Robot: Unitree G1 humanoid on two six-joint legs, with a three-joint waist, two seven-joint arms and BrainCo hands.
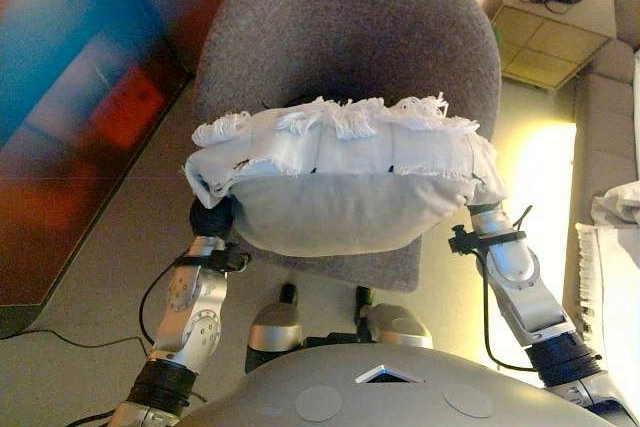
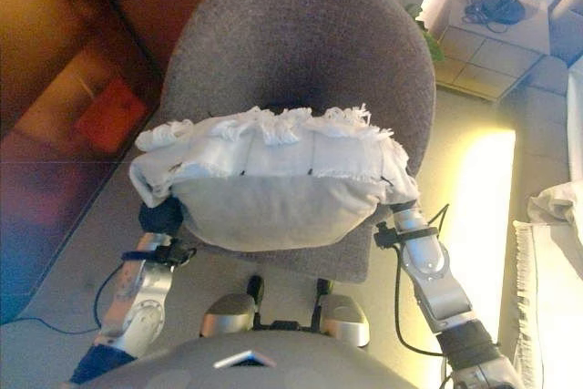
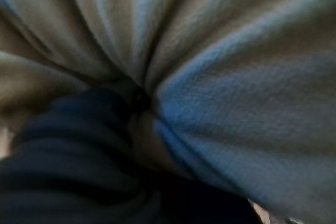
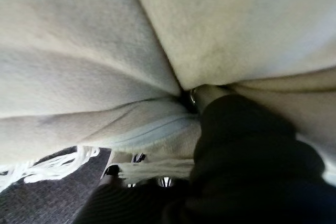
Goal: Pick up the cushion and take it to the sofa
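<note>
A white cushion [image 1: 340,197] with a fringed edge is held up between my two hands, above the seat of a grey round-backed armchair [image 1: 350,37]. My left hand [image 1: 212,217] presses into its left end and its dark cover shows against the fabric in the left wrist view [image 3: 68,171]. My right hand [image 4: 247,161] presses into the right end, sunk in the folds of the cushion [image 4: 105,51]; in the eye views only its wrist shows under the cushion's corner. The cushion fabric [image 3: 236,103] fills the left wrist view.
The armchair stands directly in front of me. A grey sofa [image 1: 605,97] with a white fringed throw [image 1: 610,247] lies along the right edge. A light wooden side table [image 1: 555,22] with cubbies stands at the back right. A colourful surface [image 1: 70,97] lies to the left.
</note>
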